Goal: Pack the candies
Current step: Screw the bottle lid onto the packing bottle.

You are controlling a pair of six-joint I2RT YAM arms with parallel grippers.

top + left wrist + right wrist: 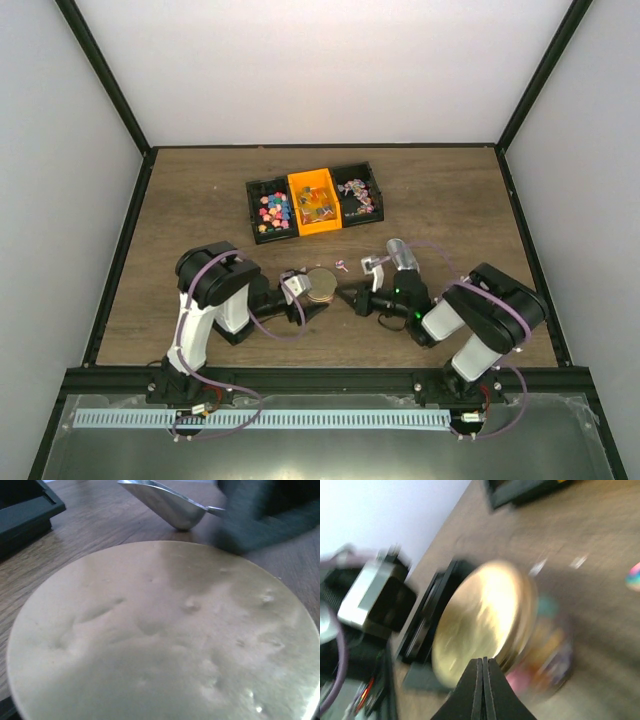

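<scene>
Right gripper [483, 680], shut and empty, aims at jar [321, 283] of candies [547, 652] from jar's right; left gripper [306, 297], jaws wide, grip unclear, sits nearer on jar's left.

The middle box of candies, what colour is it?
The middle box is bright orange; the top view shows it best.

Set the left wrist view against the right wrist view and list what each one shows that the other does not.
Only the left wrist view shows the metal scoop, on the table beyond the lid. Only the right wrist view, though blurred, shows the candies inside the clear jar under that lid, plus one loose candy at its right edge. Both show the round lid, the wooden table and part of the black tray.
</scene>
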